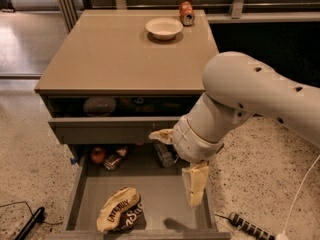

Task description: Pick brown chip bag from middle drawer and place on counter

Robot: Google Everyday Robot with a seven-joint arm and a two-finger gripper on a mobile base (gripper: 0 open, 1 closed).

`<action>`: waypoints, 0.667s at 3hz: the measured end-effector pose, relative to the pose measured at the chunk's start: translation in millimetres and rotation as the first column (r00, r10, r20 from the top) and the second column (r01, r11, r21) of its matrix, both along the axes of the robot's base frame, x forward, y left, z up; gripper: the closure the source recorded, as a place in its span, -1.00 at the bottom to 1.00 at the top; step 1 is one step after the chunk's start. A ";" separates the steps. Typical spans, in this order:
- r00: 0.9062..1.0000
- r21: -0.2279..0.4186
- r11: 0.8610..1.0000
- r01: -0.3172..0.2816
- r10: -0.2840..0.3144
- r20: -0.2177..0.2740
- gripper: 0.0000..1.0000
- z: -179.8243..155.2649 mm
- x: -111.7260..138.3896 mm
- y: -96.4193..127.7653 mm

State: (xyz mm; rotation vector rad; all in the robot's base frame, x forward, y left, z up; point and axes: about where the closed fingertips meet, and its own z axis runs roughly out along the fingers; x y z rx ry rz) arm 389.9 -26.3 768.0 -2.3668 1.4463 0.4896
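In the approach, our end effector (173, 169) hangs empty and spread wide above the drawer's (75, 196) right side, so next we must shift left and down onto the chip bag (119, 216).

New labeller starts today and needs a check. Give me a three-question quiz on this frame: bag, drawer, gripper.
1. True or false: the crinkled dark-brown chip bag already lies on the glossy tan counter.
2. Where is the cream two-finger gripper? A) open, over the right side of the pulled-out grey middle drawer, apart from the bag; B) shut on the bag; C) resting on the counter.
3. Fill in: the bag lies at the drawer's front-____ corner.
Key: 1 false; 2 A; 3 left.
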 end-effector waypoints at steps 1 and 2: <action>1.000 -0.001 1.000 0.012 -0.012 -0.002 -1.00 -2.0 1.1 -4.1; 1.000 0.024 1.000 0.003 -0.003 0.001 -1.00 -4.2 16.1 19.7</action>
